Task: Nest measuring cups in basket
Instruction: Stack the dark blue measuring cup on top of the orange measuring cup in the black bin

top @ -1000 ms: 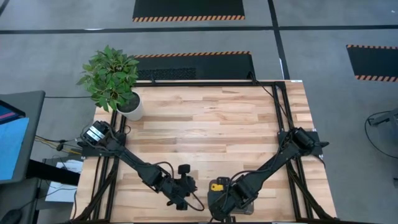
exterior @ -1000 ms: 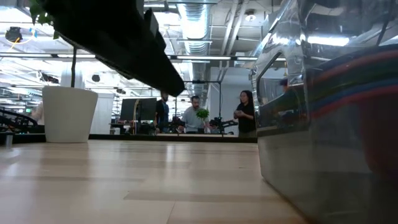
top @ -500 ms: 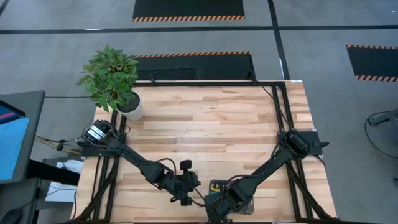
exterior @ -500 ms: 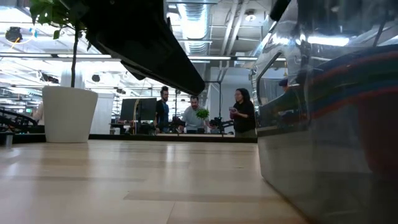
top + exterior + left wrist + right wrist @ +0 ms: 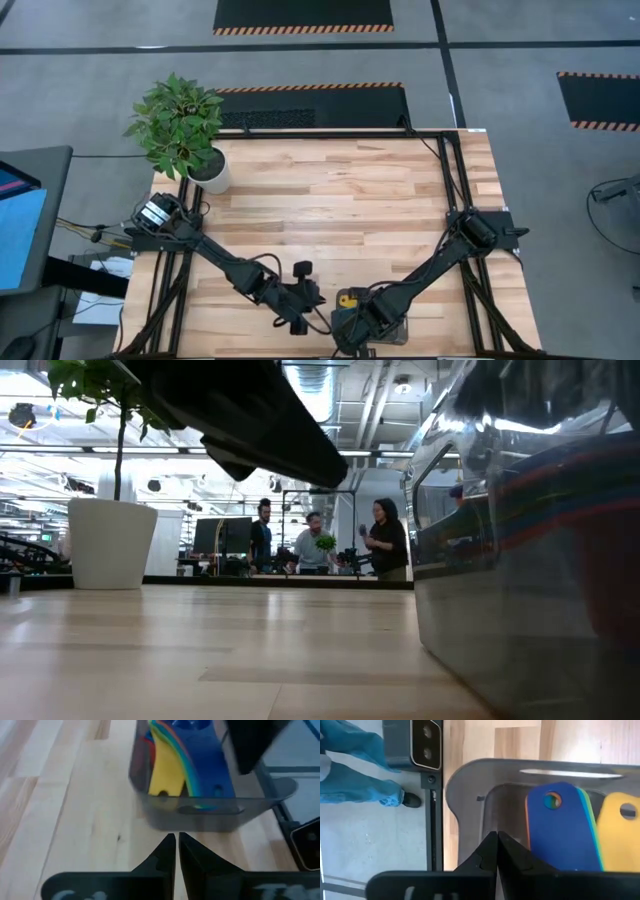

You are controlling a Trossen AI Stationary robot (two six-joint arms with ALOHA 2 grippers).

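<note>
The basket [image 5: 210, 812] is a dark grey tray with low walls, standing near the table's near edge, right of the middle [image 5: 395, 328]. The measuring cups are nested in it. Their flat handles fan out: a yellow one [image 5: 165, 775], a blue one [image 5: 205, 760], with red, green and orange edges between. My left gripper [image 5: 176, 837] is shut, low over the wood just left of the basket's wall; whether it touches the wall I cannot tell. My right gripper [image 5: 496, 836] is shut and points steeply down inside the basket's end, beside the blue handle [image 5: 560, 825].
A potted plant [image 5: 185, 135] stands at the table's far left corner. The far half of the table is bare wood [image 5: 340, 190]. A person's legs in blue trousers [image 5: 355, 775] show beside the table's near edge. Several people stand in the room beyond [image 5: 320, 545].
My right gripper has sunk a little lower over the basket's end. In the low view my left arm has crept toward the basket. The basket and the cups have stayed where they were.
</note>
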